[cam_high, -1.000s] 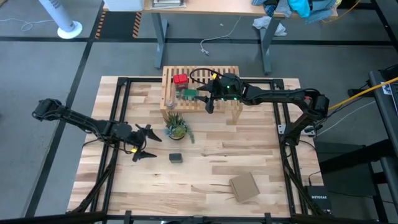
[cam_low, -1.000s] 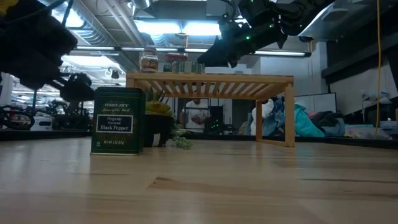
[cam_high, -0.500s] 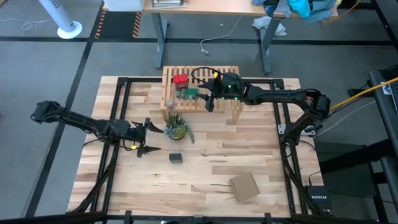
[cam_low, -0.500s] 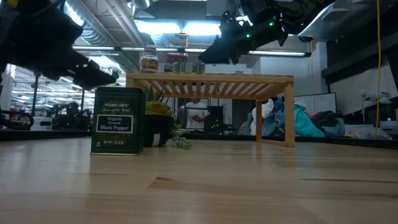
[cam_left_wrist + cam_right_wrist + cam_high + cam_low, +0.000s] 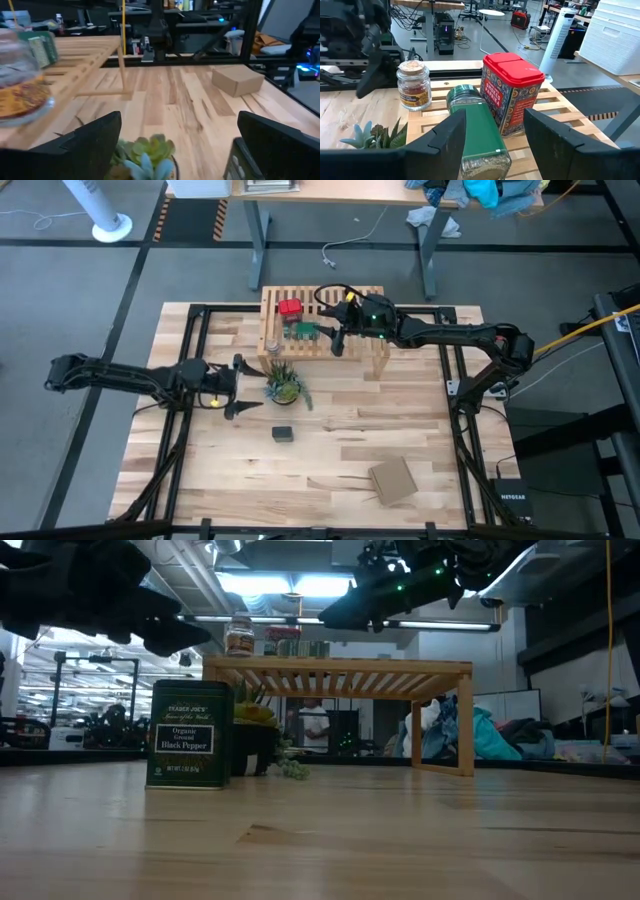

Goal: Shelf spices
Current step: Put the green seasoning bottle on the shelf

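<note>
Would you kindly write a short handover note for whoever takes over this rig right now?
Right claw: open, over the shelf, astride the green-capped jar lying there.
Left claw: open, holding nothing, beside the potted plant.
On the shelf: red tin, green-capped jar, small cork-topped jar.
Left: the black pepper tin, on the table in front of the plant, goes onto the shelf.

The desk [image 5: 330, 450] is viewed straight down from overhead and level from its surface. The shelf [image 5: 372, 352] is shared by all views, seen closely by both wrist cameras.
</note>
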You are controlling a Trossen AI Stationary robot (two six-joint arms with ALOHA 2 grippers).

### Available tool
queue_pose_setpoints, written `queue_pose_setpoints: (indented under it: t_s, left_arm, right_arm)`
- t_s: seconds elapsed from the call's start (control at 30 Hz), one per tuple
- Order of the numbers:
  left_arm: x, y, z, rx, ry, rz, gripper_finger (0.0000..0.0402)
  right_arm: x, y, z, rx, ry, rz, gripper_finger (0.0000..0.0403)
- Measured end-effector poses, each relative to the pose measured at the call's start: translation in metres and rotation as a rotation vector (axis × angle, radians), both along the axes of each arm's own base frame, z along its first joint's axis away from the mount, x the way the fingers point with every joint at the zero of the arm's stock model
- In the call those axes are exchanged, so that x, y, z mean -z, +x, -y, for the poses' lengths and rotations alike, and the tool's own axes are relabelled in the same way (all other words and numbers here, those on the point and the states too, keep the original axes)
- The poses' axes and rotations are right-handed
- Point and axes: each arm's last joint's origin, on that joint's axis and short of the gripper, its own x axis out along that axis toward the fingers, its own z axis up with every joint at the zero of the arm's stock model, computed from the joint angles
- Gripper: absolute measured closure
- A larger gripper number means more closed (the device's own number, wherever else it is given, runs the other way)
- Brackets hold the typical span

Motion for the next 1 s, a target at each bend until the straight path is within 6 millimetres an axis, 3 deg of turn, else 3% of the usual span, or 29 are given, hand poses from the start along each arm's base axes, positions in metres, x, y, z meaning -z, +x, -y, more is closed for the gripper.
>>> queue_pose_setpoints:
  t_s: [0.73, 1.0]
  left_arm:
    - [-0.012, -0.003, -0.030, 0.042, -0.011, 0.088, 0.0009]
    - [-0.010, 0.009, -0.036, 0.052, -0.027, 0.038, 0.0009]
  right_arm:
    - [-0.003, 0.001, -0.003, -0.090, 0.014, 0.038, 0.0201]
    - [-0.004, 0.001, -0.003, -0.088, 0.023, 0.046, 0.0201]
